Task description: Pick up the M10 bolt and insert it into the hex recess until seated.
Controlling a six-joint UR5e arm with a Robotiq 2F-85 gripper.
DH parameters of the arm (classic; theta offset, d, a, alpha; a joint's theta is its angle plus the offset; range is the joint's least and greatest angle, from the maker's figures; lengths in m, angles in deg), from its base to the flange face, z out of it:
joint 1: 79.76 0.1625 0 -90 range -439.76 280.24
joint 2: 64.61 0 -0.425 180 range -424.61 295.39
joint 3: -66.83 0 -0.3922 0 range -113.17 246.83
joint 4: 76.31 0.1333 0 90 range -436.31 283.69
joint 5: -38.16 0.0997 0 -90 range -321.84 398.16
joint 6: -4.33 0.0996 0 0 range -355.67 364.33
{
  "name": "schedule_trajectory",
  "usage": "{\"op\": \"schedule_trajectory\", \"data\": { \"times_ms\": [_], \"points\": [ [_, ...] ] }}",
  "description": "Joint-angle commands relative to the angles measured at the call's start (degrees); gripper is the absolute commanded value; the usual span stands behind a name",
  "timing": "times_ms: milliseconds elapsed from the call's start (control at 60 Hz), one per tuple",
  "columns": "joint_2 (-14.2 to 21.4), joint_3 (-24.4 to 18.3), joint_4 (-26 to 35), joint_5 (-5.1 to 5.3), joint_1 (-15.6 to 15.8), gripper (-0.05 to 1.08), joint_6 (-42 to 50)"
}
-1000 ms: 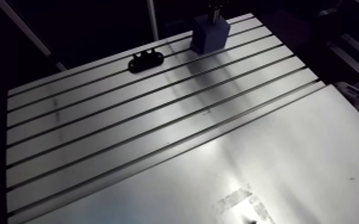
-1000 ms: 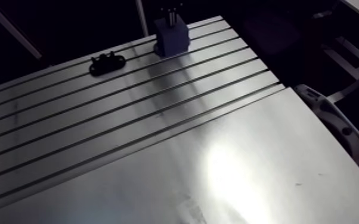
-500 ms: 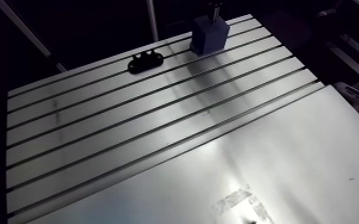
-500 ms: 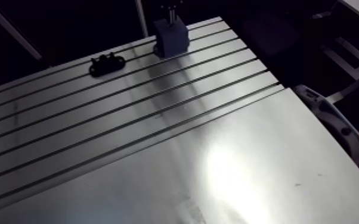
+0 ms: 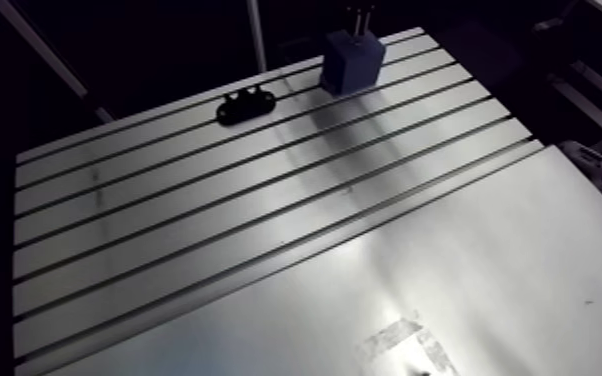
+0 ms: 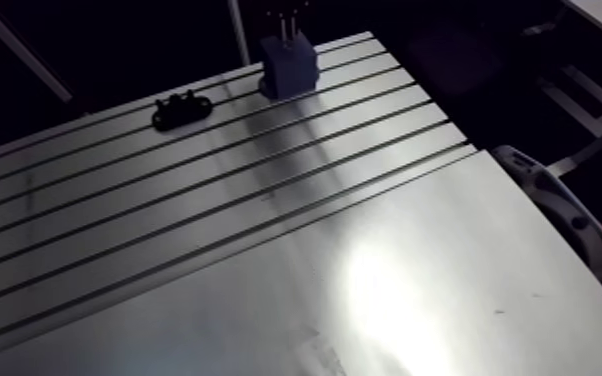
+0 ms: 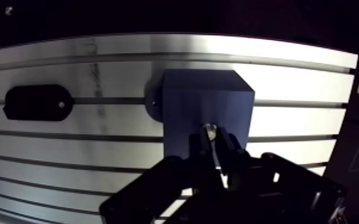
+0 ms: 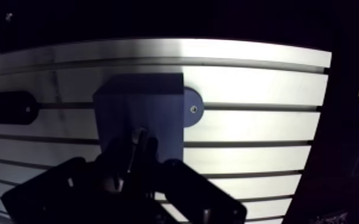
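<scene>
A blue block stands on the slotted table near its far edge. In the wrist view my gripper hovers over the block's top face, open around the M10 bolt. The bolt shows as a bright metal piece between the dark fingers. Its tip is in the block's top. The hex recess is hidden beneath the bolt and the fingers. In the arm view the gripper is a small dark shape right above the block.
A black oval bracket is fixed to the table beside the block, also seen in the wrist view. The block's round base flange carries a screw. The table's far edge runs just beyond the block.
The arm view has shifted slightly. The gripper stays above the blue block with the bolt; its fingers have opened and let the bolt go.
</scene>
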Motion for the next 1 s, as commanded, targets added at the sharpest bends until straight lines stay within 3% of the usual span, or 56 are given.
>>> {"op": "schedule_trajectory", "data": {
  "times_ms": [17, 400, 600, 733, 850, 1000],
  "points": [
    [0.9, 0.2, 0.1, -0.22, 0.1, 0.01, 0.0],
    [3.3, -0.6, 4.1, -0.62, 0.4, 0.0, 0.5],
    [9.5, -0.7, 11.1, -1.74, 2.1, 0.0, 3.6],
    [13.3, -0.7, 15.9, -4.85, 5.8, 0.01, 7.8],
    [16.0, 0.8, 18.3, -5.2, 9.9, 0.01, 9.0],
    [21.0, 6.6, 17.5, -5.27, 10.4, 0.01, 11.6]
  ]
}}
